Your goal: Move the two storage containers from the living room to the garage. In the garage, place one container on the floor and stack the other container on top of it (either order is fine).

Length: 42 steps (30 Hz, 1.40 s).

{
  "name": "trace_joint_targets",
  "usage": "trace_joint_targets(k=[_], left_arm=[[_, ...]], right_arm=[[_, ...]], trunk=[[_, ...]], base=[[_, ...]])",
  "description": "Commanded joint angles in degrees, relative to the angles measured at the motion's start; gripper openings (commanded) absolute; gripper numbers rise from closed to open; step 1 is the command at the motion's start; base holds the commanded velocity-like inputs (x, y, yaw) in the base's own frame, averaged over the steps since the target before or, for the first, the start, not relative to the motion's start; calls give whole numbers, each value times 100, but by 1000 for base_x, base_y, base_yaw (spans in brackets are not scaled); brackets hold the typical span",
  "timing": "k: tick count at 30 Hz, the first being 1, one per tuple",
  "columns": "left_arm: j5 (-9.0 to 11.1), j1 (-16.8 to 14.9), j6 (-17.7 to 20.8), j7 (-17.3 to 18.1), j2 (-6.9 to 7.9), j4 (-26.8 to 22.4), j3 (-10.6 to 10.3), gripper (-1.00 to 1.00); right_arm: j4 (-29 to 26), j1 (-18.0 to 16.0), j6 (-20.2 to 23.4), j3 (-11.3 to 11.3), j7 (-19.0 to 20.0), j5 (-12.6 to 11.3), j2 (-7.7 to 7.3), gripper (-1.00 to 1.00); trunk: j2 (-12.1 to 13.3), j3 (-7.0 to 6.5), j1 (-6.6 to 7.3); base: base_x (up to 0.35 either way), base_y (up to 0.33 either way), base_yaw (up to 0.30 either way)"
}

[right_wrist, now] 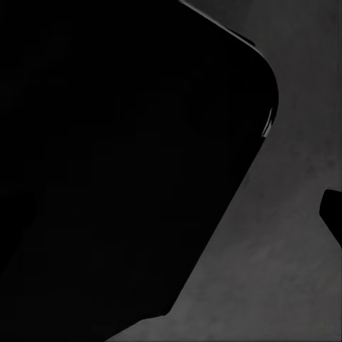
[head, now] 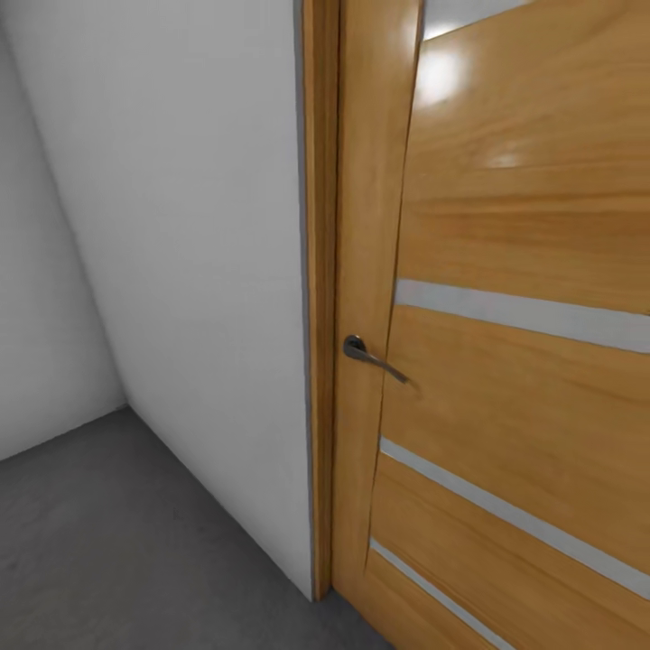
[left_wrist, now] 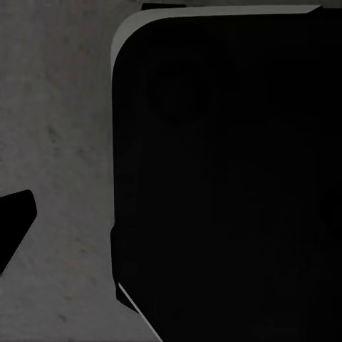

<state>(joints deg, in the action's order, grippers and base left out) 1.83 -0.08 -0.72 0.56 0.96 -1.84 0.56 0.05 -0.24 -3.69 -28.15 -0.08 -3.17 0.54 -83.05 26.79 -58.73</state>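
The two storage containers are out of view. I face a corner of the garage with plain pale walls point(head: 181, 226) and the dark grey concrete floor point(head: 108, 551). In the left wrist view, one dark fingertip point(left_wrist: 16, 222) pokes in over the floor point(left_wrist: 64, 142). In the right wrist view, another dark fingertip point(right_wrist: 333, 214) hangs over the floor point(right_wrist: 285, 271). Nothing is seen held at either one, and how the jaws stand cannot be made out.
A glossy wooden door point(head: 524, 379) with grey horizontal strips stands close at the right, with a dark lever handle point(head: 370, 355) by its frame point(head: 320, 271). A large black rounded body point(left_wrist: 228, 178) point(right_wrist: 121, 157) lies under both wrists.
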Motion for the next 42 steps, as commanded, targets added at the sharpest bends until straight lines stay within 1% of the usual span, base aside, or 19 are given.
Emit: trace_joint_targets(k=[1, 21, 34, 38, 42], left_arm=[[19, -1, -8, 6, 1, -1, 4, 100], [19, -1, -8, 4, 1, -1, 5, 100], [19, -1, -8, 6, 1, -1, 5, 100], [19, -1, -8, 6, 1, -1, 5, 100], [19, -1, -8, 6, 1, -1, 5, 100]], right_arm=[[3, -2, -17, -33, -1, -34, 0, 100], [3, -2, -17, -33, -1, -34, 4, 100], [3, -2, -17, -33, -1, -26, 6, 100], [3, -2, -17, -33, -1, -43, 5, 100], [3, -2, -17, -33, -1, -44, 0, 100]], trunk=[[-3, 3, 0], [-3, -45, 0], [-3, -50, 0], [-3, -54, 0], [-3, -70, 0]], base=[[2, 0, -222], [2, 1, -232], [267, 120, -19], [111, 29, -50], [11, 3, -196]])
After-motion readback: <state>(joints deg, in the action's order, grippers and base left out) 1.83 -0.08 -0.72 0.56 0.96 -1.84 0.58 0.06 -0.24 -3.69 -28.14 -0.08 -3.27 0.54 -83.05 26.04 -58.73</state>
